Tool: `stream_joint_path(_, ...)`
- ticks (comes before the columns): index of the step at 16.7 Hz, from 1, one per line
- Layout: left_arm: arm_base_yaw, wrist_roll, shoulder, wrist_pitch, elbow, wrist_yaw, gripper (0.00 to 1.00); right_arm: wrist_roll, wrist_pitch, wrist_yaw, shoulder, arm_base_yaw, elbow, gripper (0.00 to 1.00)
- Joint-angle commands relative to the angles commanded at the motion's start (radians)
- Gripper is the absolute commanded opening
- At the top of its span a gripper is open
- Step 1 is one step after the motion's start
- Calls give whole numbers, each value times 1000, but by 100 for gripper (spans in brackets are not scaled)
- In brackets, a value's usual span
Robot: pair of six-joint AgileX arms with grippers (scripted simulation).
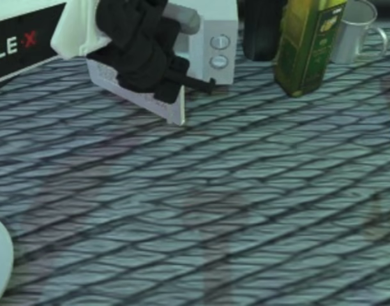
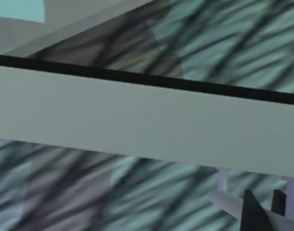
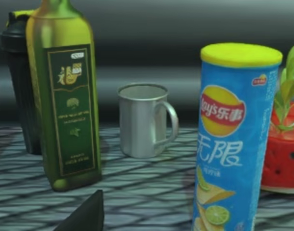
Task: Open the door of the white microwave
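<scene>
The white microwave [image 1: 215, 25] stands at the back of the table, its two silver knobs [image 1: 219, 52] facing front. Its door [image 1: 150, 102] is swung outward to the left, standing at an angle from the oven's front. My left arm reaches over it, and the left gripper [image 1: 195, 81] sits at the door's free edge. In the left wrist view the door's white edge [image 2: 137, 120] fills the middle, and dark fingertips [image 2: 255, 216] stand on both sides of the pale handle bar [image 2: 226, 202]. My right gripper [image 3: 89, 216] is out of the top view, parked off to the right.
Right of the microwave stand a dark shaker [image 1: 262, 29], a green oil bottle [image 1: 306, 44] and a metal mug [image 1: 354, 29]. A blue chips can [image 3: 236, 139] and a watermelon pot [image 3: 284, 154] are near the right arm. The black lettered piece back left is part of my left arm.
</scene>
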Motion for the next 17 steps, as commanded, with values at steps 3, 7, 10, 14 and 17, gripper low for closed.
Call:
stream_joint_path(3,0,0,0,0,0,0,0,0,0,0,0,0,0,100)
stream_joint_path(7,0,0,0,0,0,0,0,0,0,0,0,0,0,100)
stream_joint_path(10,0,0,0,0,0,0,0,0,0,0,0,0,0,100)
stream_joint_path(14,0,0,0,0,0,0,0,0,0,0,0,0,0,100)
stream_joint_path(17,-2,10,-5,3,-13,15,0,0,0,0,0,0,0,100)
